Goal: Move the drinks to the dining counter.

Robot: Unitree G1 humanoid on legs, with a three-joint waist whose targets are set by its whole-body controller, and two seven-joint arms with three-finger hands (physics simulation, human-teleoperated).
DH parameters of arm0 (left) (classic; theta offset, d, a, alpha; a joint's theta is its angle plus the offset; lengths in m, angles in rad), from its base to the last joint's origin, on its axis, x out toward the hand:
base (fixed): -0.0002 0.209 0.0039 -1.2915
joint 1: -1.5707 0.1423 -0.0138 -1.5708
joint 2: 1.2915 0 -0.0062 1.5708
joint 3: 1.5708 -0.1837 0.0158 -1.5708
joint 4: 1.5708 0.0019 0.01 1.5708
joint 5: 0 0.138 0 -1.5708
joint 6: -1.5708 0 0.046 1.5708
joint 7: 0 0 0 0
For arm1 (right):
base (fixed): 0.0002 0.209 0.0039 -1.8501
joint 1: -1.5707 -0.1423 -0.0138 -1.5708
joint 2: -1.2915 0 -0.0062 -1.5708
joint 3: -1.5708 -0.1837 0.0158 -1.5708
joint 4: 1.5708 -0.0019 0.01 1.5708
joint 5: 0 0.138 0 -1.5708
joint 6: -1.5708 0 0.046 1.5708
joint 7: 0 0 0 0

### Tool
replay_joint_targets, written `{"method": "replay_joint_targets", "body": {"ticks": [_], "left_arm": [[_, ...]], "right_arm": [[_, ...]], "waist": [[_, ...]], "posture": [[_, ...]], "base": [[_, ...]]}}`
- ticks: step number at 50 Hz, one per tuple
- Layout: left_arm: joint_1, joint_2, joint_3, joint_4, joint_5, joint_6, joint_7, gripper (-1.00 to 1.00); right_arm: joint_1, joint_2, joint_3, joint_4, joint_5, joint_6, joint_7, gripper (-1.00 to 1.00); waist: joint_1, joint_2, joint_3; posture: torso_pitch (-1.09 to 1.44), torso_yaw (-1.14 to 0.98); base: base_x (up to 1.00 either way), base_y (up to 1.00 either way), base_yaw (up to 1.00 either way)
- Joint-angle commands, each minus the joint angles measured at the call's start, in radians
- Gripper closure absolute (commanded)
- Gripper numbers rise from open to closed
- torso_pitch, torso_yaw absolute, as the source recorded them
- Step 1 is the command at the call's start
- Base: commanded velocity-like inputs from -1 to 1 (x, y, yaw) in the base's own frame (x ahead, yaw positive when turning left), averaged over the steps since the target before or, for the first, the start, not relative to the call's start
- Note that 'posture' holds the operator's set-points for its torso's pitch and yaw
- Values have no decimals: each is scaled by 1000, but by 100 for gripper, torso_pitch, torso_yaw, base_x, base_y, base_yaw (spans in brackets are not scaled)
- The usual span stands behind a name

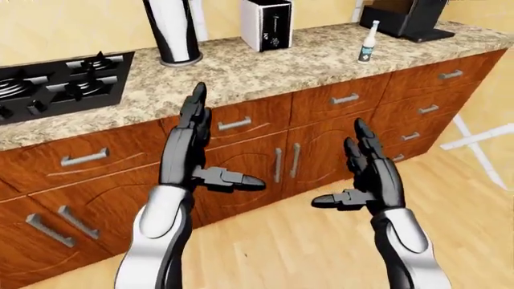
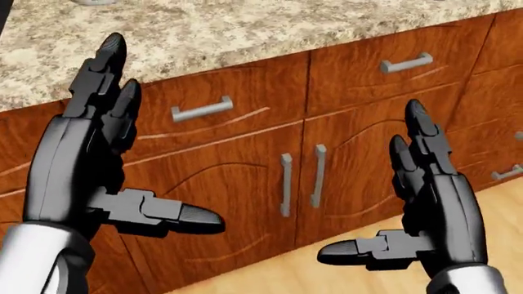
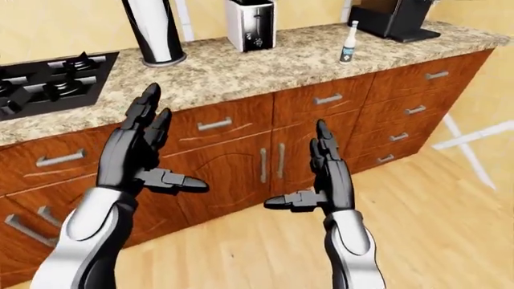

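Observation:
A small white bottle (image 1: 368, 43) with a dark label stands upright on the granite counter (image 1: 265, 66), at the upper right of the left-eye view. It also shows in the right-eye view (image 3: 347, 43). My left hand (image 1: 210, 153) is open and empty, fingers pointing up, in front of the cabinet doors. My right hand (image 1: 359, 168) is open and empty too, lower and to the right. Both hands are well below and short of the bottle.
A black hob (image 1: 56, 84) lies in the counter at the left. A tall black-and-white cylinder (image 1: 172, 31), a white toaster (image 1: 267, 23) and a black appliance (image 1: 405, 18) stand along the wall. Wooden cabinets (image 1: 281, 156) with drawers run beneath; wooden floor (image 1: 321, 241) below.

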Motion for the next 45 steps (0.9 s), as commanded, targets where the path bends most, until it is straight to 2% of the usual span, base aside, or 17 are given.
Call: {"method": "replay_joint_targets", "body": {"ticks": [1, 3, 5, 9, 17, 21, 22, 29, 31, 32, 35, 37, 40, 42, 43, 44, 45], "left_arm": [[-9, 9, 24, -28, 11, -18, 12, -100], [-8, 8, 22, -28, 11, -19, 13, -100], [-6, 6, 17, -24, 12, -25, 15, -100], [-16, 3, 21, -44, 7, -8, 20, -100], [0, 6, 28, -22, 1, -50, 15, -100], [6, 8, 21, -1, 2, -73, 13, -100], [1, 8, 21, -1, 2, -68, 13, -100], [-19, 8, 18, -17, 4, -39, 14, -100], [-15, 6, 15, -17, 5, -44, 14, -100], [-13, 6, 14, -18, 5, -45, 13, -100], [-16, 7, 19, -26, 4, -36, 12, -100], [-19, 8, 23, -33, 3, -30, 12, -100], [-24, 10, 29, -50, -2, -14, 15, -100], [-32, 13, 32, -67, -5, 5, 16, -100], [-35, 15, 32, -77, -7, 14, 17, -100], [-37, 16, 33, -82, -8, 20, 18, -100], [-41, 17, 37, -86, -10, 26, 17, -100]], "right_arm": [[-30, 2, 18, -38, 3, -14, 11, -100], [-27, 1, 17, -28, -6, -25, 15, -100], [-16, 6, 23, -38, -10, -24, 15, -100], [-21, 14, 31, 9, -17, -57, 18, -100], [-5, 20, 51, 16, -25, -72, 23, -100], [-20, 17, 47, 38, -26, -81, 23, -100], [-21, 17, 47, 31, -25, -73, 22, -100], [-40, 10, 40, 9, -22, -43, 23, -100], [-40, 11, 43, 4, -24, -40, 23, -100], [-41, 11, 43, 14, -25, -49, 24, -100], [-43, 11, 45, -6, -25, -31, 22, -100], [-44, 11, 45, -12, -24, -27, 22, -100], [-45, 9, 39, -16, -21, -25, 23, -100], [-46, 8, 34, -32, -16, -15, 23, -100], [-46, 8, 33, -35, -14, -14, 24, -100], [-47, 7, 32, -35, -13, -15, 24, -100], [-47, 6, 31, -45, -11, -8, 23, -100]], "waist": [[30, 13, 5], [67, 109, 2], [62, 40, 37], [101, 18, -2], [147, -44, -21], [128, -153, -24], [116, -100, -3], [61, -71, -7], [100, 21, -4], [74, -23, 22], [83, 10, -34], [97, 26, -30], [119, 2, -20], [102, -63, -37], [71, -144, -49], [80, -92, -20], [68, -98, -5]], "posture": [[0, 0], [0, 0], [0, 0], [0, 0], [0, 0], [0, 0], [0, 0], [0, 0], [0, 0], [0, 0], [0, 0], [0, 0], [0, 0], [0, 0], [0, 0], [0, 0], [0, 0]], "base": [[11, -61, 0], [21, -62, 0], [58, -64, 0], [66, -74, 0], [66, -86, 0], [66, -86, 0], [65, -85, 0], [66, -86, 0], [66, -83, 0], [66, -82, 0], [67, -80, 0], [67, -80, 0], [67, -80, 0], [66, -78, 0], [67, -69, 0], [63, -68, 0], [58, -67, 0]]}}
